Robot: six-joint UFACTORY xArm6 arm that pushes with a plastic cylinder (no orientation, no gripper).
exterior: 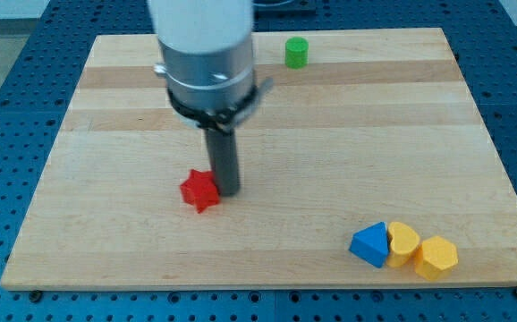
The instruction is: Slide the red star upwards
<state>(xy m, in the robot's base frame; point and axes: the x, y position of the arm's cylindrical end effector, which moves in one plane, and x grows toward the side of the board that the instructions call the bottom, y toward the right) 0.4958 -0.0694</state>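
Note:
The red star (pixel 199 190) lies on the wooden board (pixel 330 134), left of centre and toward the view's bottom. My tip (pixel 228 191) stands at the star's right edge, touching it or very nearly so. The dark rod rises from there to the grey and white arm body (pixel 207 54) near the view's top.
A green cylinder (pixel 296 52) stands near the board's top edge, right of the arm. At the bottom right a blue block (pixel 371 243), a yellow heart-like block (pixel 403 242) and a yellow hexagon (pixel 437 257) sit in a touching row.

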